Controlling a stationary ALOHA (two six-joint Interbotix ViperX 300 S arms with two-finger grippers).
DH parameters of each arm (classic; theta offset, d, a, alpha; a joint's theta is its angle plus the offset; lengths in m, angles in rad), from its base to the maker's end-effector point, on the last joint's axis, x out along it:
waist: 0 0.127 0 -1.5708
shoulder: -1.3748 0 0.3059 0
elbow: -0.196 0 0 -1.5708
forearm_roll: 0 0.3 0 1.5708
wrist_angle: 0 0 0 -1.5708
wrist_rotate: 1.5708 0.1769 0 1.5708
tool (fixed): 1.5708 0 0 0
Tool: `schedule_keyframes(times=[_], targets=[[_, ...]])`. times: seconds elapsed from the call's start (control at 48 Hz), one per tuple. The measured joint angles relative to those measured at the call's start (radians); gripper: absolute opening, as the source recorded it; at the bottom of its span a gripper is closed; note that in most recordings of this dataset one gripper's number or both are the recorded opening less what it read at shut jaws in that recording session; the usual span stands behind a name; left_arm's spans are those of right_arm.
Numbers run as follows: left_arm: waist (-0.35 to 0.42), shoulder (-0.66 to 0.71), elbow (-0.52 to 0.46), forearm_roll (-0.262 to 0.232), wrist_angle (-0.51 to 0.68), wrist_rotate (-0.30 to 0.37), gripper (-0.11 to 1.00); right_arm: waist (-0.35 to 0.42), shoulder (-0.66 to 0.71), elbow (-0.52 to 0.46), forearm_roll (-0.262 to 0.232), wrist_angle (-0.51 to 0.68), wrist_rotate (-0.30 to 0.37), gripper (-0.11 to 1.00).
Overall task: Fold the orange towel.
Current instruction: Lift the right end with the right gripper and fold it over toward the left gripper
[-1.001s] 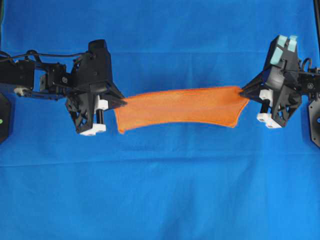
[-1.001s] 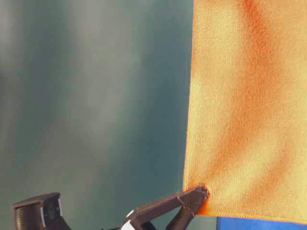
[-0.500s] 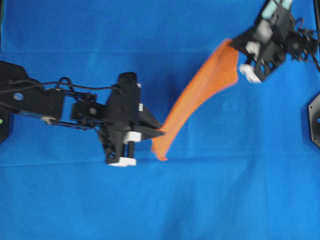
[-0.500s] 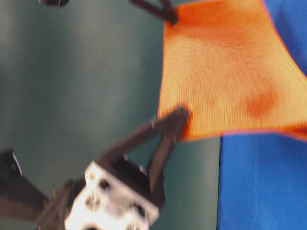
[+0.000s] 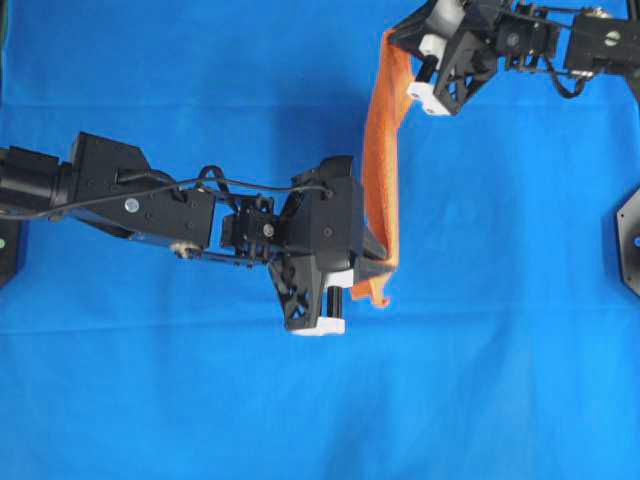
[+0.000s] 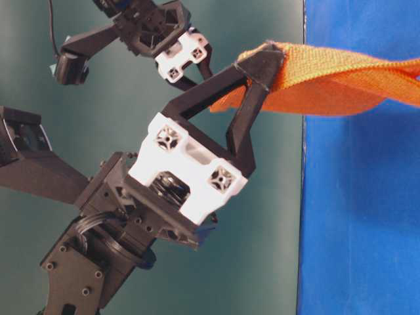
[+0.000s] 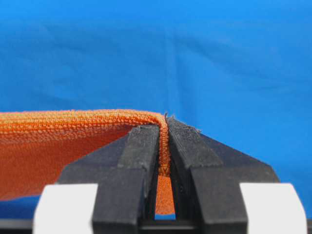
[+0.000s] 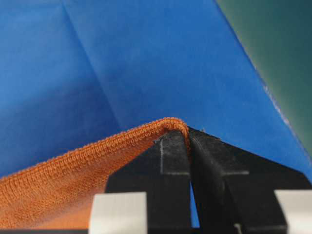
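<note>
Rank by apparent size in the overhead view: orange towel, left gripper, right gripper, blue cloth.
1. blue cloth
2. left gripper
3. orange towel, seen as a narrow band
4. right gripper, partly cut off at the top, so its rank is unsure

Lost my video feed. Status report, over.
Left gripper and right gripper both shut on towel corners. Towel stretched between them above the blue cloth. Nothing in the way.

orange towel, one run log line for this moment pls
orange towel: held off blue cloth | left gripper: shut on corner | right gripper: shut on corner | fold: not done
</note>
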Motion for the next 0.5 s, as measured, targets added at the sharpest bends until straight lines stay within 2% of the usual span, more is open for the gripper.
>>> schedule_keyframes(times=[0.25,0.5], targets=[[0.0,0.08,-0.084,0.0,-0.028,0.006,0.02,0.0,-0.046,0.046,-0.002,0.032,0.0,0.02],[0.0,0.224,-0.272,0.0,-0.034,0.095,0.02,-0.011,-0.176,0.147,-0.003,0.094,0.005,0.02]])
